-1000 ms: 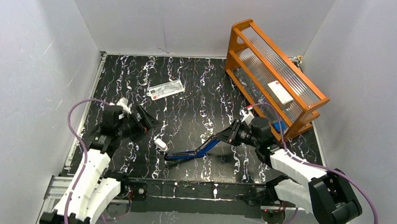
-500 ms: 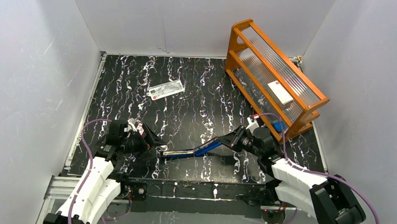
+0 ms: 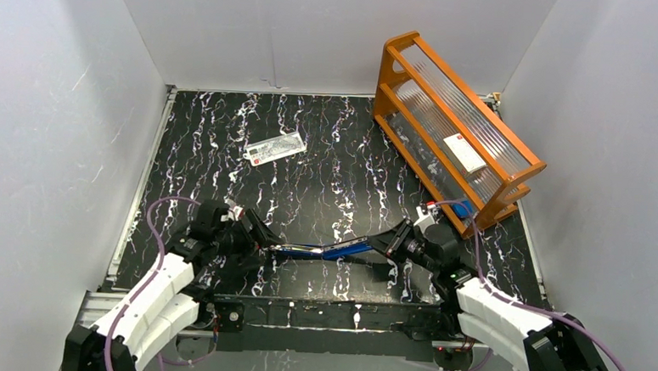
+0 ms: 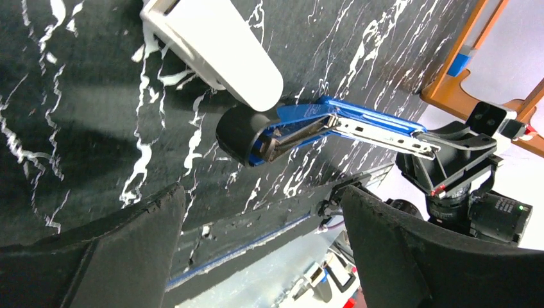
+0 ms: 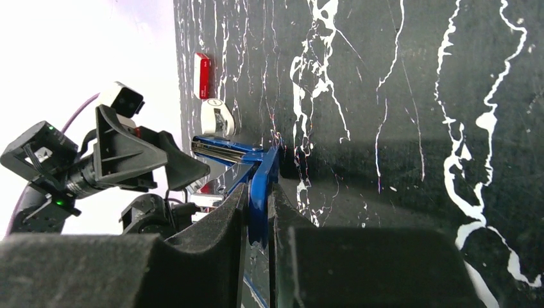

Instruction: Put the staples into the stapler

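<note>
From my seat, the blue stapler (image 3: 352, 248) lies swung open along the near edge of the marbled table (image 3: 335, 160), its long axis running left to right, straight between my two arms. The right gripper (image 3: 388, 244) has its fingers pinched nearly together on the blue top arm at the stapler's right end. The right wrist view shows that blue strip clamped edge-on between the pads. The left gripper (image 3: 259, 235) stands with its jaws spread wide and nothing in them, just beside the stapler's left end. In the left wrist view the black rounded end and the silver rail lie ahead of the fingers (image 4: 96, 256), pointing away toward the other arm. So the left arm is the nearer one to the open rail, and I judge any approach should come along that axis, not across it. A white oblong gadget (image 4: 218, 48) lies just beyond the black end, close enough to get nudged, I think. The staples I can't pick out as a loose strip in any view, and I can't tell whether the rail holds any. A small red-and-white box (image 3: 275, 149) lies well apart toward the back.
</note>
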{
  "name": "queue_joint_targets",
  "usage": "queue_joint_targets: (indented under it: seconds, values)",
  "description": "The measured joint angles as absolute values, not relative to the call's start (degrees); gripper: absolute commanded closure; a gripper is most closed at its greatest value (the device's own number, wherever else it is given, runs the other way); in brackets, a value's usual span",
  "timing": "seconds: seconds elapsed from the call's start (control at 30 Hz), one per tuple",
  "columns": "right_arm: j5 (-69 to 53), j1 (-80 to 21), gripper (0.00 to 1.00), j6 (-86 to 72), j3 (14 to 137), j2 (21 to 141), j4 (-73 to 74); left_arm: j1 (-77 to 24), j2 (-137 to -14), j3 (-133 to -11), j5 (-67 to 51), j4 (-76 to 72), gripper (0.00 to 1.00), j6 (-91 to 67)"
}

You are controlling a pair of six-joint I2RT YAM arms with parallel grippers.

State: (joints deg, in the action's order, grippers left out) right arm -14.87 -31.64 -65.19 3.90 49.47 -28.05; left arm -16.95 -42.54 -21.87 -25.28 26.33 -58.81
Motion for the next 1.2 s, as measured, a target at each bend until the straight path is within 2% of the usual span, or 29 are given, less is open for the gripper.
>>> queue_joint_targets:
  seconds: [0.23, 0.4, 0.57, 0.77, 1.07, 1.17, 1.2]
  values:
    - [-14.2, -31.6, 1.0, -67.4, 2.2, 45.5, -24.8, -20.1, -46.6, -15.2, -23.0, 9.1, 0.13, -61.2]
    - [-14.0, -31.6, 1.0, -69.8, 2.0, 45.0, -22.2, -20.5, -52.1, -13.3, -22.5, -1.9, 0.27, -59.7]
    - [-14.0, -31.6, 1.0, -71.9, 1.5, 44.9, -21.0, -20.5, -51.3, -9.1, -22.7, -11.7, 0.39, -61.5]
    - [-14.1, -31.6, 1.0, -73.1, 1.3, 45.0, -21.0, -20.5, -49.2, -7.7, -23.2, -15.9, 0.49, -64.6]
    - [-14.2, -31.5, 1.0, -73.6, 0.9, 44.9, -21.1, -20.5, -49.2, -7.7, -23.7, -16.9, 0.74, -66.2]
    - [-14.3, -31.5, 1.0, -73.6, 0.9, 44.7, -21.0, -20.5, -49.2, -7.8, -23.9, -16.8, 0.78, -65.7]
    - [-14.3, -31.5, 0.97, -73.6, 0.9, 44.6, -21.0, -20.5, -49.2, -8.0, -24.0, -16.5, 0.78, -65.3]
